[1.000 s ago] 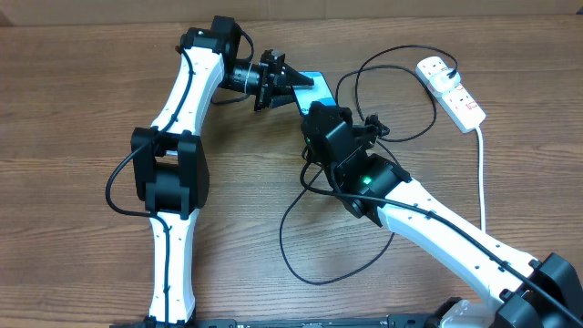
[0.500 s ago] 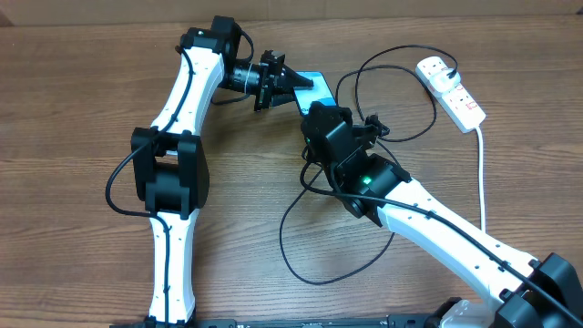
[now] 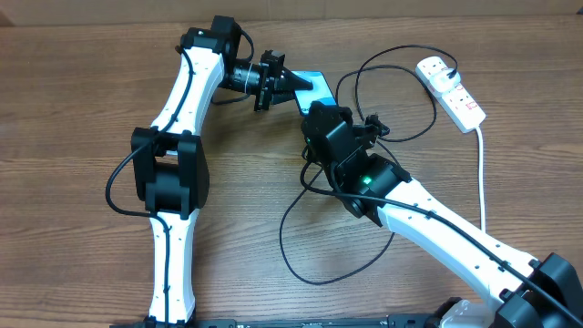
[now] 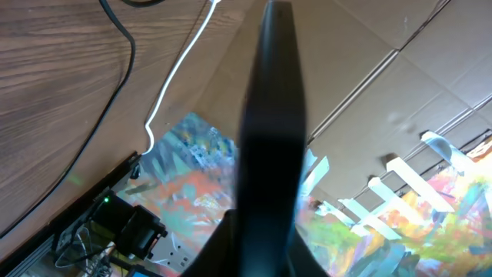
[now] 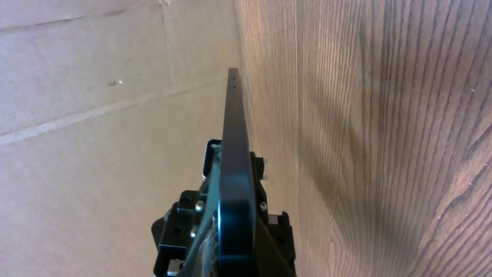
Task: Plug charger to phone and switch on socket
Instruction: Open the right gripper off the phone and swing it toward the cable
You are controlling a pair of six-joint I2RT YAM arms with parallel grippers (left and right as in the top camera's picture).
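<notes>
Over the wooden table (image 3: 82, 219), left claw (image 3: 292, 80) clamps phone (image 3: 316, 83).

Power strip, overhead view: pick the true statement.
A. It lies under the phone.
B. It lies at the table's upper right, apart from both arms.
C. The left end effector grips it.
B: the white power strip lies alone at the upper right, while the left end effector and the phone are near the top centre.

tabletop (image 3: 73, 228) – brown wood-grain surface, grain running left to right in the overhead view. cardboard panel (image 5: 92, 115) – plain tan sheets with visible seams, standing along the far edge. light is even, shadows soft.
</notes>
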